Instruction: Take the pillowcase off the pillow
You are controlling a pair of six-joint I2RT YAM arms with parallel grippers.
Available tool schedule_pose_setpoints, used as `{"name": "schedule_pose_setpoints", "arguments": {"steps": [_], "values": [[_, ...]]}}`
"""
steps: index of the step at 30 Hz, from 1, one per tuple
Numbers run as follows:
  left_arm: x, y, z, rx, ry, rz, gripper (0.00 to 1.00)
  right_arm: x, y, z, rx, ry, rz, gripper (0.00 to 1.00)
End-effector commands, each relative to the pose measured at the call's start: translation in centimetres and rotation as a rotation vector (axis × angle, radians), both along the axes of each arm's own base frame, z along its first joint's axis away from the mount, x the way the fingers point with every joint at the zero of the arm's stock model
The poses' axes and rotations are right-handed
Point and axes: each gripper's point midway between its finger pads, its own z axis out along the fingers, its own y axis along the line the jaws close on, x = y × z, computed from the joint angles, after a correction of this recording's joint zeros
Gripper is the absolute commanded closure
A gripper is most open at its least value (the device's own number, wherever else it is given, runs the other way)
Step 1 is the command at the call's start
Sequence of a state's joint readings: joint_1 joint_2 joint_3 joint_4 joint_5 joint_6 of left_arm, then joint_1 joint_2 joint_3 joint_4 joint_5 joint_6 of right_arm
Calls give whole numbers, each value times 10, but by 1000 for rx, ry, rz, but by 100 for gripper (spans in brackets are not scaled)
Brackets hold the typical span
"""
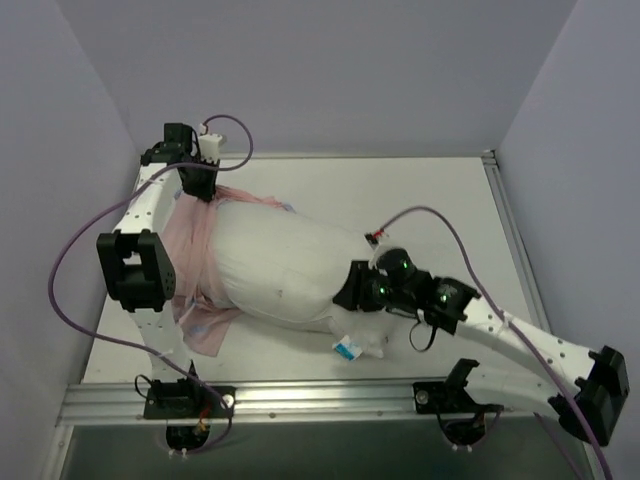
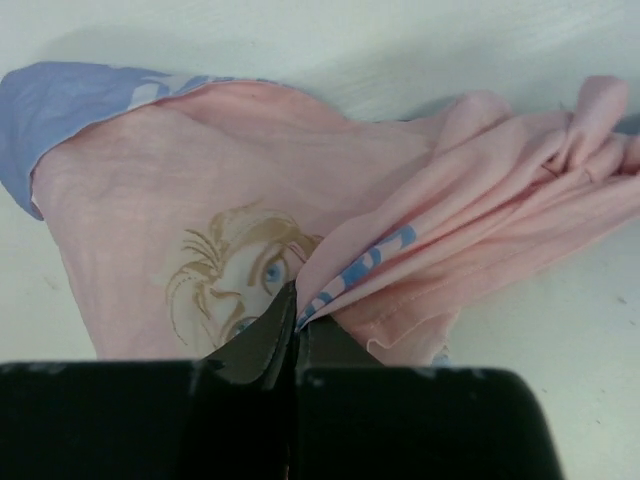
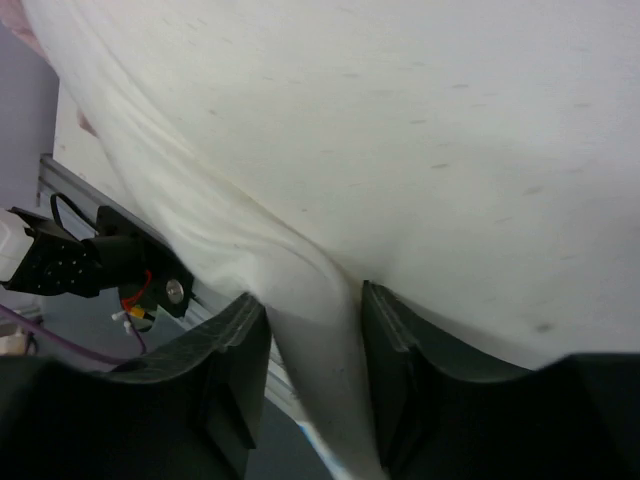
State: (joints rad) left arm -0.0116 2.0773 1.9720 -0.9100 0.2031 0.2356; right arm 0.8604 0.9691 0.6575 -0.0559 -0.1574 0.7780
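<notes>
Pillowcase (image 1: 193,250) bunched at left end of pillow (image 1: 285,265), pinched by closed left gripper (image 2: 297,315); pillow fold clamped by right gripper (image 3: 315,320). It should be pulled straight off, pillow held anchored.

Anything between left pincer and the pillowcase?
Nothing: left pincer is shut on a fold of the pillowcase. One end of the pillow looks wrapped in it; right pincer pinches the other.

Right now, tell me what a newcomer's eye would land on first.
The plump white pillow lies across the table, mostly bare. The pink pillowcase is bunched at its left end, where the left gripper is shut on a fold. The right gripper pinches the pillow's near right end.
</notes>
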Motion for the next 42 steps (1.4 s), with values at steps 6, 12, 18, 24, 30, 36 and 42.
{"name": "schedule_pose_setpoints", "arguments": {"steps": [6,12,18,24,30,36,42], "values": [[-24,-28,83,-34,-369,-106,98,62,24,140,-186,-278,59,6],[-35,-38,94,-71,-370,-162,98,111,72,63,-449,-212,126,4],[-45,-39,109,-64,-348,-207,35,109,103,-46,-605,-92,158,0],[-139,11,161,-57,-281,-139,6,103,87,-115,-744,-35,144,0],[-250,58,84,182,-112,-172,6,117,104,-131,-668,-34,162,20],[-279,55,4,175,-35,-198,10,134,100,-139,-576,26,158,50],[-236,53,-13,135,-193,-130,38,135,99,-131,-540,30,159,67]]}}
